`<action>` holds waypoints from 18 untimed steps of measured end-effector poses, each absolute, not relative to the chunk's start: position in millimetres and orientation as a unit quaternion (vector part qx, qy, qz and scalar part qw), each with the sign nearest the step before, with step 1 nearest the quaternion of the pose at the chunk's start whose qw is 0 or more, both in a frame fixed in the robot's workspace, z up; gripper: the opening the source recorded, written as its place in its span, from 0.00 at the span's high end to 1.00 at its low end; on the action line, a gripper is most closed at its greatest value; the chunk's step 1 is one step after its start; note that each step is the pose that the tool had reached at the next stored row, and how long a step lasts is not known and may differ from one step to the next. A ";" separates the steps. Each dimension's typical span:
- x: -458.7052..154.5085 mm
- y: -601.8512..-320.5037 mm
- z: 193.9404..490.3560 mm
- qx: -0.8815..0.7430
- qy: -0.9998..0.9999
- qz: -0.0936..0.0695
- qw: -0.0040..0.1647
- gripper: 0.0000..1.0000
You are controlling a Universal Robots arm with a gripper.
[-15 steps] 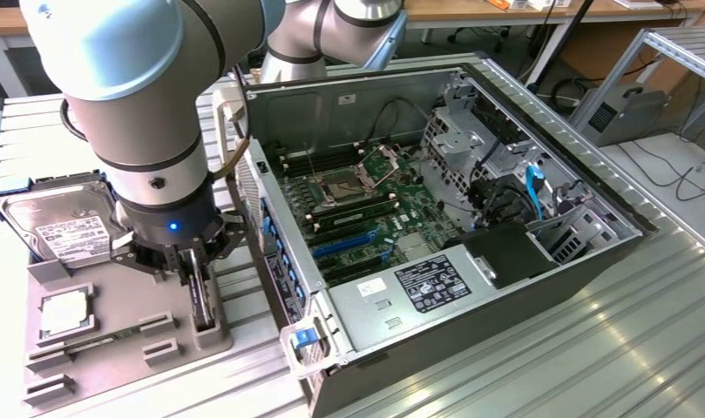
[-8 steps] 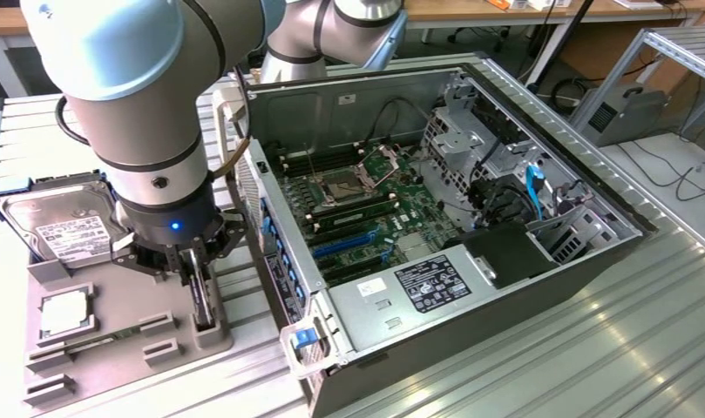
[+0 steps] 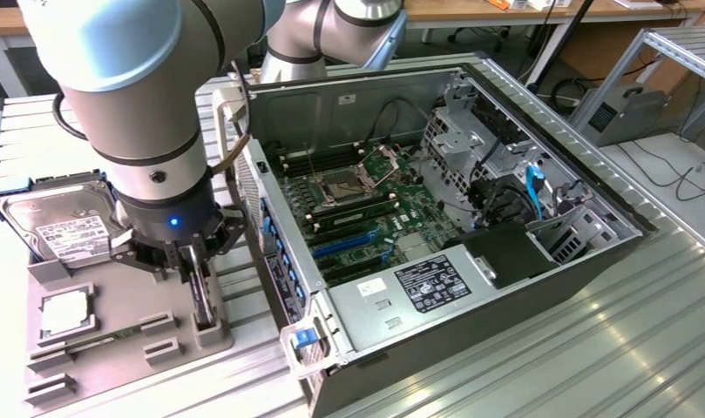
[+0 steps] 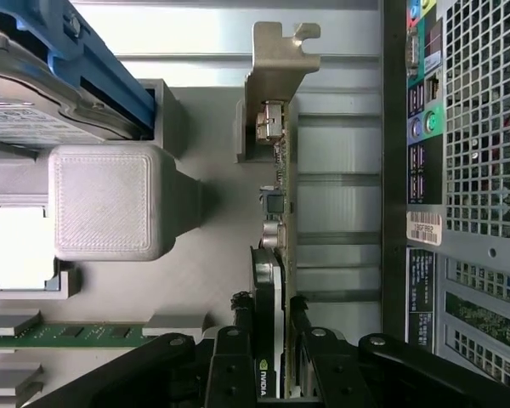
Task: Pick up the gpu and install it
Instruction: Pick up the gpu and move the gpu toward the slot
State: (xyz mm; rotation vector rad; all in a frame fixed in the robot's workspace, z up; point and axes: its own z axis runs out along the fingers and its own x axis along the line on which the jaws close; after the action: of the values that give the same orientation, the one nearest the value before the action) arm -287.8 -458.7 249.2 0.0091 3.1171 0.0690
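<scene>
Down at the tray, on the exterior view's left, my gripper (image 4: pixel 270 364) straddles the gpu (image 4: pixel 283 200) from above. Its black fingers (image 4: pixel 234 365) sit one on each flat face, and I see no gap on either side, so I read it as pinching the card. The hold is on the black cooler part, away from the bracket (image 4: pixel 280 72).

The gpu stands on its long edge in a slot of the grey tray (image 4: pixel 212 280), bracket end up against a raised stop. It is on the side of the tray just beside the case (image 3: pixel 328 109), whose perforated rear panel runs alongside it.

I judge the card to be light and stiff, but thin and easily hurt. The bare board carries small parts along its face, so pressure belongs on the cooler and not on those. The cooler's shell looks smooth, so a squeeze across the two faces may slip if the card drags in its slot. Holding away from the bracket leaves the metal end free to tip the card.

Farther out on the tray lie the hard drive (image 3: pixel 62 226) and the chip (image 3: pixel 64 313), both well apart from the fingers.
</scene>
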 end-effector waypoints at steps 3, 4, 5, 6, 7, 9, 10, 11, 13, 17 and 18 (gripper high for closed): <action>-287.9 -458.7 253.8 0.003 1.000 0.022 0.012 0.73; -287.9 -458.7 255.9 0.003 1.000 0.022 0.012 0.73; -287.9 -458.7 257.7 0.003 1.000 0.022 0.012 0.73; -287.9 -458.7 259.6 0.003 1.000 0.022 0.012 0.73; -287.9 -458.7 261.3 0.003 1.000 0.022 0.012 0.73; -287.9 -458.7 266.7 0.003 1.000 0.022 0.012 0.73; -287.9 -458.7 268.9 0.003 1.000 0.022 0.012 0.73; -287.8 -458.7 271.0 0.003 1.000 0.022 0.012 0.73; -287.9 -458.7 276.8 0.003 1.000 0.022 0.012 0.73; -287.8 -458.7 288.4 0.003 1.000 0.022 0.012 0.73; -287.9 -458.6 292.7 0.003 1.000 0.022 0.012 0.73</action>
State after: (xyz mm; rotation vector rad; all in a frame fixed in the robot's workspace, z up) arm -287.9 -458.6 292.7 0.0091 3.1171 0.0691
